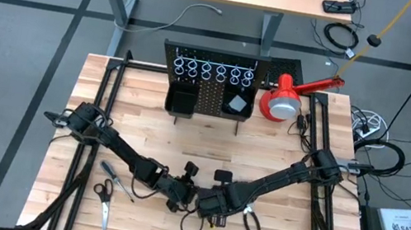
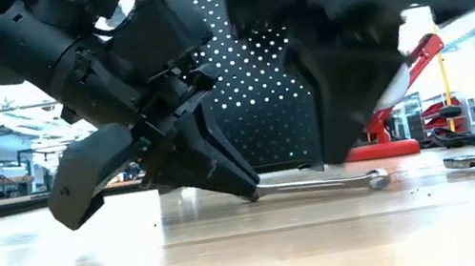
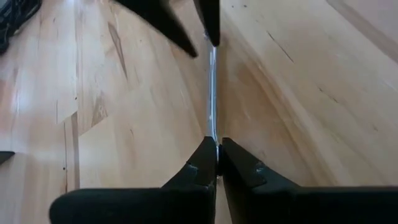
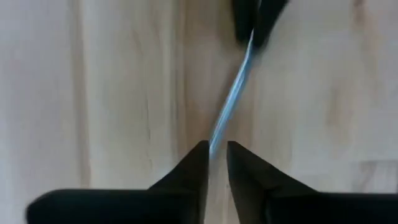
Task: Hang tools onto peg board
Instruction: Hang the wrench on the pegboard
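Wooden table [image 1: 209,145], black peg board [image 1: 208,90]

Wrench [image 2: 323,182] end under left end effector [image 2: 249,192]

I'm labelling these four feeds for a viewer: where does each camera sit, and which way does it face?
High view: above the table, looking down at a slant; both arms, the peg board and scissors show.
Low view: at table-top height, looking across at the peg board; both grippers come in from above.
Left wrist view: on the left arm, looking past the left gripper, shut on the wrench.
Right wrist view: on the right arm, looking past the right gripper, slightly parted above the wrench.
Shared: both wrist views and the low view show the wrench.
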Robot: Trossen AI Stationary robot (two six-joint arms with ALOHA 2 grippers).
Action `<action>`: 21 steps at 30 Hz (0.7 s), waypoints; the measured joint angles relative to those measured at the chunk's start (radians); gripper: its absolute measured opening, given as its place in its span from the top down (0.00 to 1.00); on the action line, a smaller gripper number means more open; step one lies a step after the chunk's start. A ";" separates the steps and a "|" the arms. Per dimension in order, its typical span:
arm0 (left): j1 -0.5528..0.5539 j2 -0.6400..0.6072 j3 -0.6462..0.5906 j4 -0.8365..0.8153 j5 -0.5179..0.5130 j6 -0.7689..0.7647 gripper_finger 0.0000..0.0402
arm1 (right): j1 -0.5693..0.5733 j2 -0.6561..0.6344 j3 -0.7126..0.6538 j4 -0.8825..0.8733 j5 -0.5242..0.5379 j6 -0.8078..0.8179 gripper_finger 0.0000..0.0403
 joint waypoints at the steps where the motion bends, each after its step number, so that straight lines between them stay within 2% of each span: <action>1: 0.000 0.000 0.008 -0.007 0.001 0.000 0.96 | 0.000 -0.007 0.000 -0.001 0.004 0.000 0.83; 10: -0.001 0.003 0.041 -0.023 0.008 -0.004 0.96 | 0.003 -0.020 0.001 0.066 0.027 -0.011 0.68; 21: -0.005 -0.019 0.066 -0.035 -0.021 -0.026 0.97 | -0.002 -0.017 0.002 0.057 0.020 0.008 0.70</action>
